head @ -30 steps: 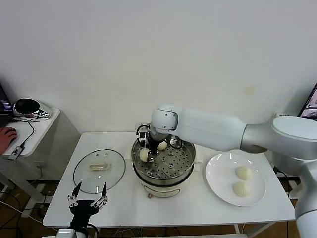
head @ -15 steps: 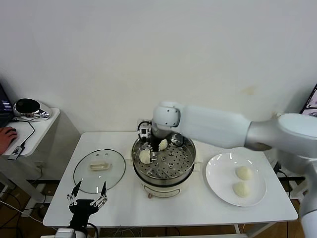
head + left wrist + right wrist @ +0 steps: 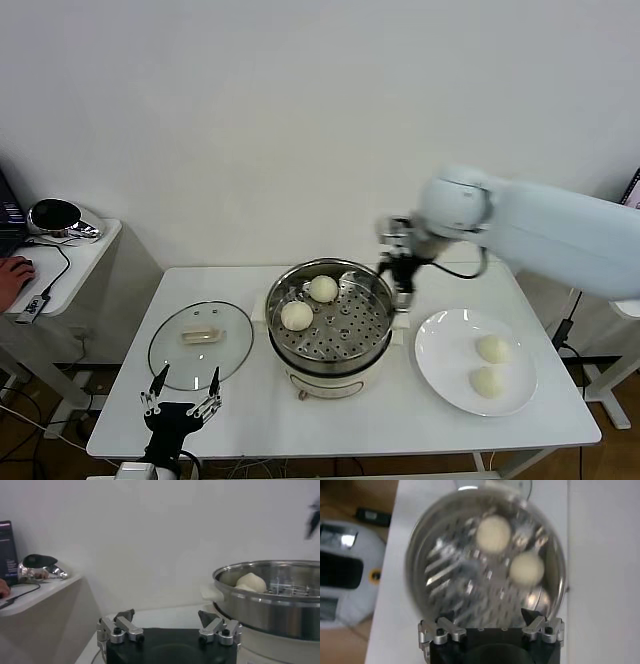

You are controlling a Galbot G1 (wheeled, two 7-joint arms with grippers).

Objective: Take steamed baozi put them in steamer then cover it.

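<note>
The right gripper (image 3: 399,280), which a second ago stood inside the steamer (image 3: 330,325) beside a bun, has lifted out with its fingers apart and empty and now hangs over the pot's right rim, toward the plate (image 3: 440,372); the second bun is therefore delivered. Two steamed baozi (image 3: 297,315) lie on the perforated tray; two more wait on the plate; four in all. One cover (image 3: 200,343) rests on the table left of the steamer. The left gripper (image 3: 181,404) idles spread at the table's front edge.

Cream baozi (image 3: 297,315), shiny silver steamer (image 3: 330,352)
</note>
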